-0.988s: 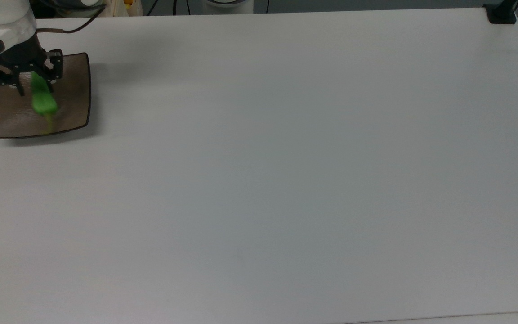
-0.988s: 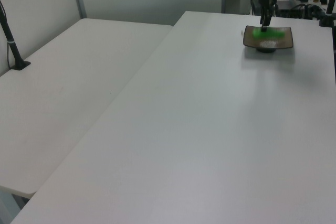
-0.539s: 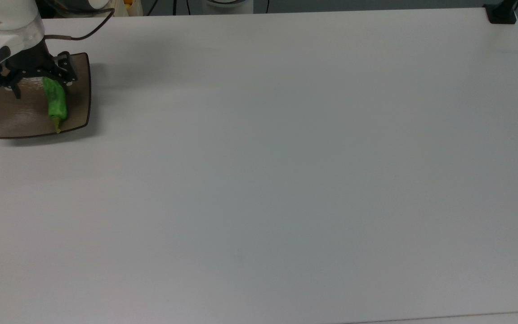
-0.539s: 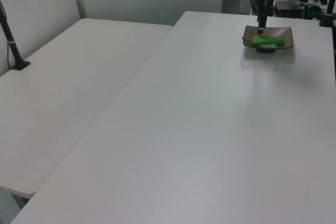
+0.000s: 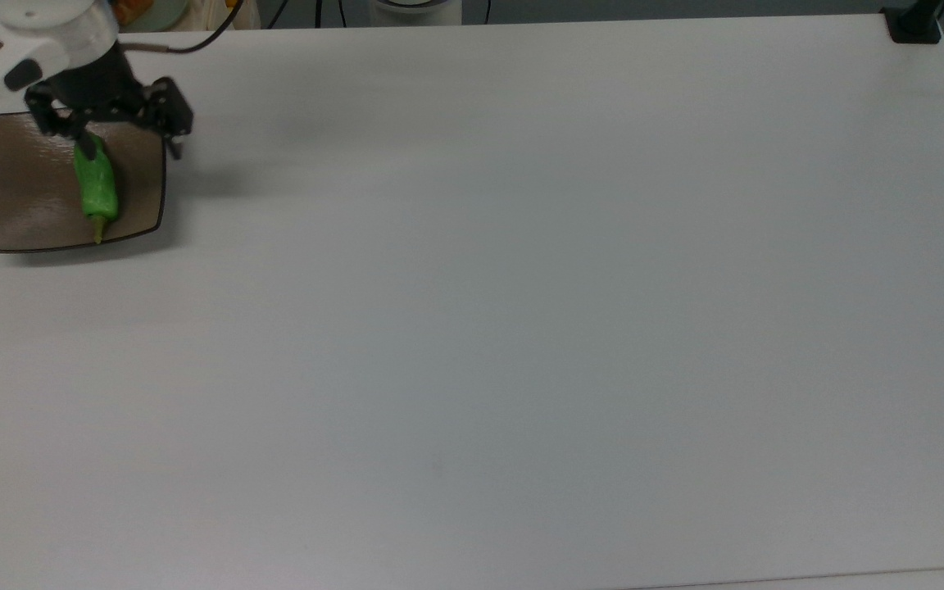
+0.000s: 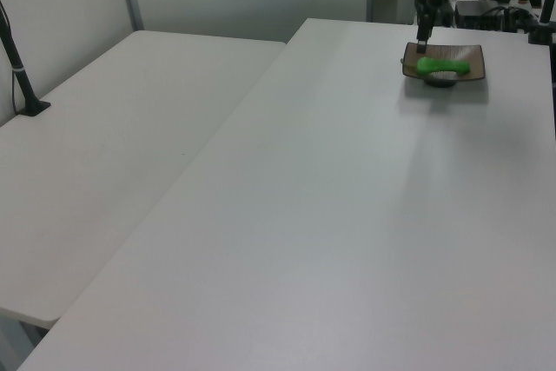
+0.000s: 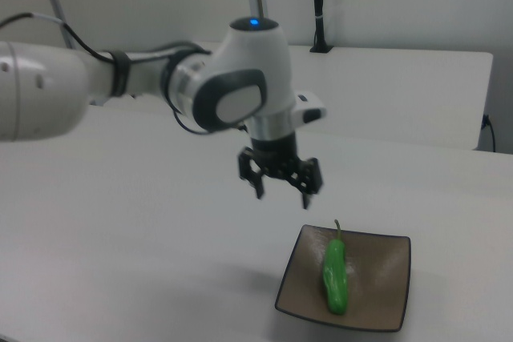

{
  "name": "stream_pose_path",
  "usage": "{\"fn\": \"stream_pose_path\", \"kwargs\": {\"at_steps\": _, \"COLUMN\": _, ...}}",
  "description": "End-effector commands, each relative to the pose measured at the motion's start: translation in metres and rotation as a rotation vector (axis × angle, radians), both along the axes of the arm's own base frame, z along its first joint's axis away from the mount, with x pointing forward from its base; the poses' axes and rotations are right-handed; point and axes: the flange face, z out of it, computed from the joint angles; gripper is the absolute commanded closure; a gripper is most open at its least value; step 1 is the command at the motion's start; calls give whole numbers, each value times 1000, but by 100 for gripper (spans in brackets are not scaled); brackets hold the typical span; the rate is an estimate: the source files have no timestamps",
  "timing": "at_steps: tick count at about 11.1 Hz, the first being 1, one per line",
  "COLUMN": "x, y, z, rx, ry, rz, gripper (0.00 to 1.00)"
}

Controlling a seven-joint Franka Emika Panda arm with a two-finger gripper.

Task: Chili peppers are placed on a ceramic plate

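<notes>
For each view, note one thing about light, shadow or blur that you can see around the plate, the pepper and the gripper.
Top view: the gripper throws a soft shadow on the table to the top view's right of the ceramic plate. Left view: the plate shows a dark shadow beneath it. Right view: the chili pepper carries glossy highlights, and the open gripper looks slightly soft.

Even, diffuse overhead lighting, moderately bright. Soft shadow on white table right of ceramic plate in top view. Faint sheen on plate surface. Right view slightly soft; arm mildly blurred.
</notes>
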Motion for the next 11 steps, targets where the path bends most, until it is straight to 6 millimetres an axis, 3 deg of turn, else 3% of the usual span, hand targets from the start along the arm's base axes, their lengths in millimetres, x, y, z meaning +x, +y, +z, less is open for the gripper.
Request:
{"fn": "stream_pose_path", "kwargs": {"at_steps": 1, "x": -20, "y": 50, "z": 43, "rx": 95, "ry": 37, "rz": -36, "gripper": 0}}
{"fn": "stream_pose_path", "kwargs": {"at_steps": 4, "x": -27, "y": 131, "z": 80, "rx": 118, "ry": 58, "rz": -41, "gripper": 0}}
{"fn": "stream_pose_path", "kwargs": {"at_steps": 6, "x": -27, "y": 186, "z": 94, "rx": 107, "ry": 42, "rz": -98, "gripper": 0}}
{"fn": "stream_pose_path", "kwargs": {"at_steps": 11, "x": -31, "y": 264, "z": 94, "rx": 2, "ry": 31, "rz": -88, "gripper": 0}}
